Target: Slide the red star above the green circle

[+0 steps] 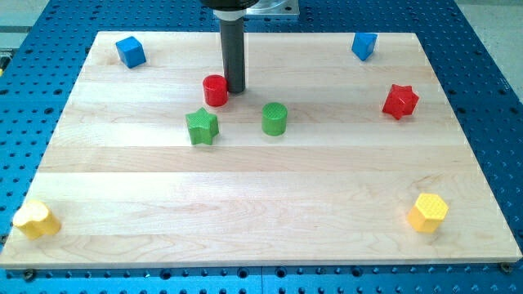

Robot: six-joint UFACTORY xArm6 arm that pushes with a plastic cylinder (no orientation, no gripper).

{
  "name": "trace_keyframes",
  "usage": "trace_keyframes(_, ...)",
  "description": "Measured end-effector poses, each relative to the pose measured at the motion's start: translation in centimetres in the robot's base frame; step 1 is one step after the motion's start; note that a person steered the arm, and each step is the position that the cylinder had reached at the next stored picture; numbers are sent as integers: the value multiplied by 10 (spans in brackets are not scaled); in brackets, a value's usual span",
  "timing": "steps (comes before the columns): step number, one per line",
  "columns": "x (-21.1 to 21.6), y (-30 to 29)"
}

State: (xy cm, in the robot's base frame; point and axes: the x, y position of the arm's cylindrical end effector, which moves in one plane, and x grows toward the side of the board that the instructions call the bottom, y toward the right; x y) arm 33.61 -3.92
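My tip (235, 89) is down on the wooden tabletop (261, 204), near the view's top and a bit left of the middle. It sits just beside the red circle (216, 90), on that block's right side, so close they look like they touch. There are no jaws here to be open or closed (only a straight dark rod).

The red star (400, 100) is far away from my tip, over on the view's right side. The green circle (274, 118) is near the middle, a little below and to the right of my tip. The red star and the green circle are well apart.

A green star (202, 126) sits left of the green circle, just below the red circle. One blue block (130, 51) is in the top left corner and another blue block (364, 45) is near the top right. One yellow block (35, 219) sits at the bottom left corner, and another yellow block (428, 212) at the bottom right.
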Motion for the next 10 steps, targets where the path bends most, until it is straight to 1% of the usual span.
trace_keyframes(1, 16, 0)
trace_keyframes(3, 23, -14)
trace_keyframes(4, 23, 28)
trace_keyframes(5, 13, 109)
trace_keyframes(6, -5, 201)
trace_keyframes(7, -17, 310)
trace_keyframes(8, 11, 360)
trace_keyframes(9, 56, 348)
trace_keyframes(10, 59, 330)
